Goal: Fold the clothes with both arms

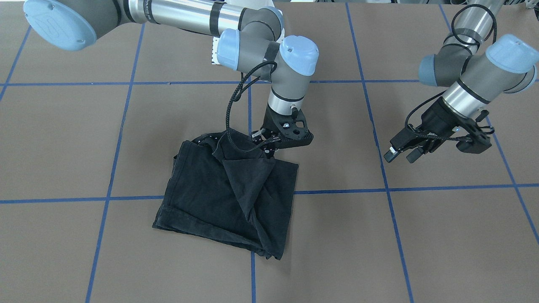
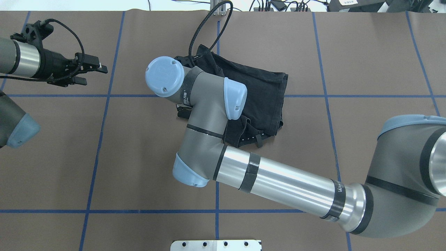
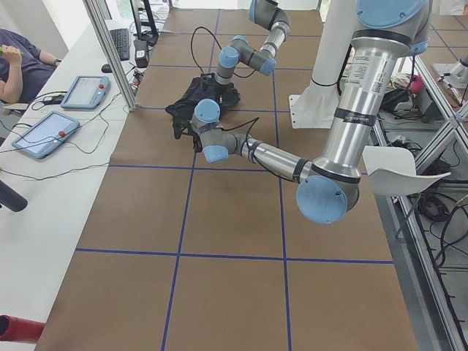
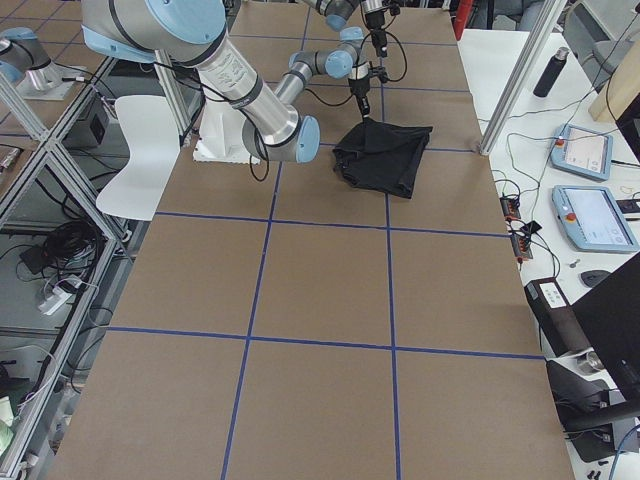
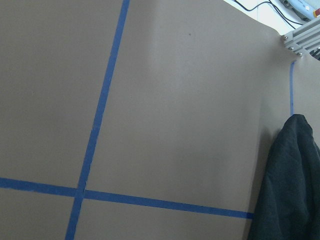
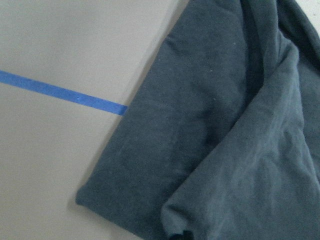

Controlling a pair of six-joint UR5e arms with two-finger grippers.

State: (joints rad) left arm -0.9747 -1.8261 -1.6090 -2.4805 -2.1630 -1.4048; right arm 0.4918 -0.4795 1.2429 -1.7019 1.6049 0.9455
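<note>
Garment: I see 1 black short-sleeved fabric T-shirt folded into a rough 4-sided bundle. Only plain black cloth faces up.
Garment position: it lies near mid-table on the flat brown table, over 1 crossing of the narrow blue tape lines.
Top layer: 1 triangular flap lies across the bundle. Its wide end is at the edge nearest the robot.
Right arm: the silver-grey tubular right arm with light blue joint caps reaches over the bundle. In the overhead view its wrist hides part of the cloth.
Right gripper: the black 2-finger right gripper sits low at the robot-side edge of the T-shirt, at the wide end of the flap. It is black on black, but the jaws are closed, pinching cloth.
Right wrist view: I get folded cloth, 1 corner of the bundle and 1 tape line. Dark fingertips just show at the bottom edge.
Left arm: the matching silver-grey left arm is off to the robot's left, well apart from the T-shirt.
Left gripper: the black 2-finger left gripper hangs over bare table. Its jaws are spread and nothing is between them.
Left wrist view: I see bare table, 1 tape crossing and the bundle's edge at the right border.
Base: the white bolted pedestal is at the robot-side table edge.
</note>
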